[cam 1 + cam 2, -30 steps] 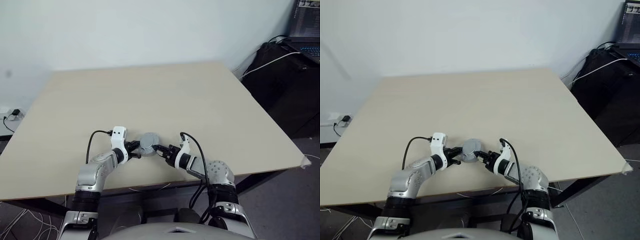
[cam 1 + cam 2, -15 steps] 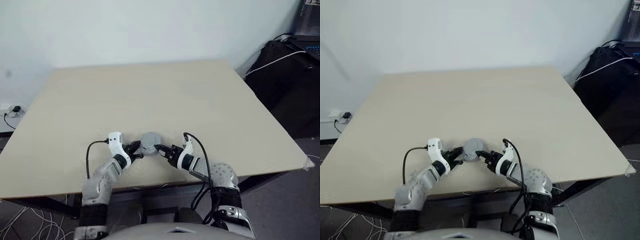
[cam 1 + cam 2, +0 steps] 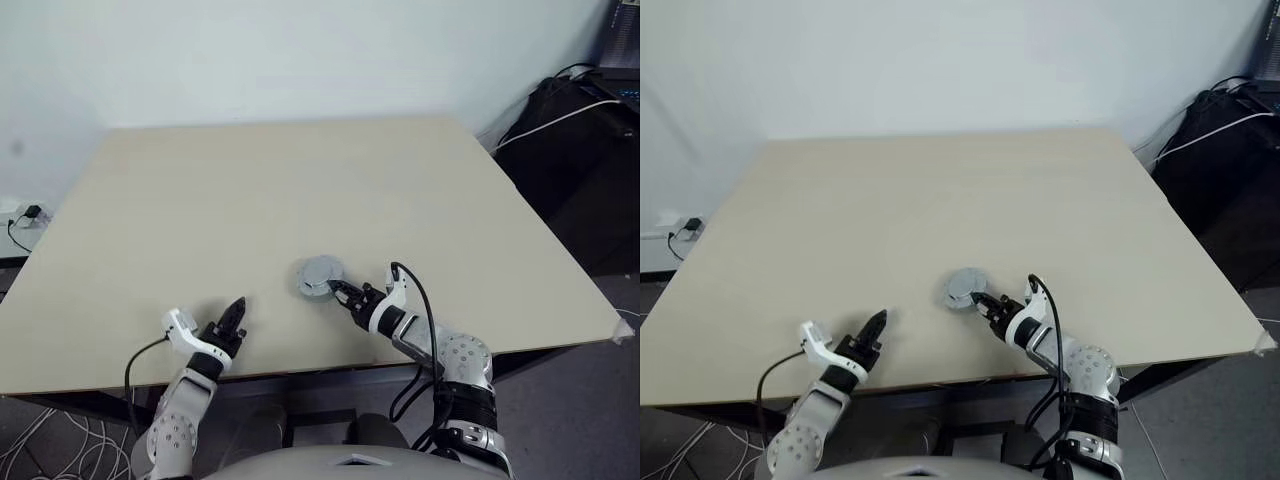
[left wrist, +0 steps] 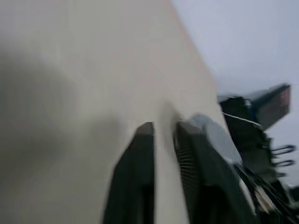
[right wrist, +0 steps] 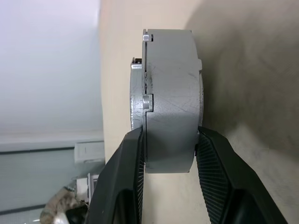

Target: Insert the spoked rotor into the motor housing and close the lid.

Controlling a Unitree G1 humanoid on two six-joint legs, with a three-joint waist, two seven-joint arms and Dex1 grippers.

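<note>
Right wrist view: right gripper (image 5: 166, 140) clamped across the flat faces of the closed grey motor housing (image 5: 170, 100), lid (image 5: 138, 98) seated on one face, disc axis running finger to finger, near the counter (image 3: 300, 180) front edge, left gripper (image 3: 234, 313) narrowly parted, empty, well apart toward eight o'clock.

You have the motor housing (image 3: 320, 277) on the desk (image 3: 300, 190) near its front edge; left end effector (image 3: 234, 315) well left, right end effector (image 3: 340, 291) just right.
</note>
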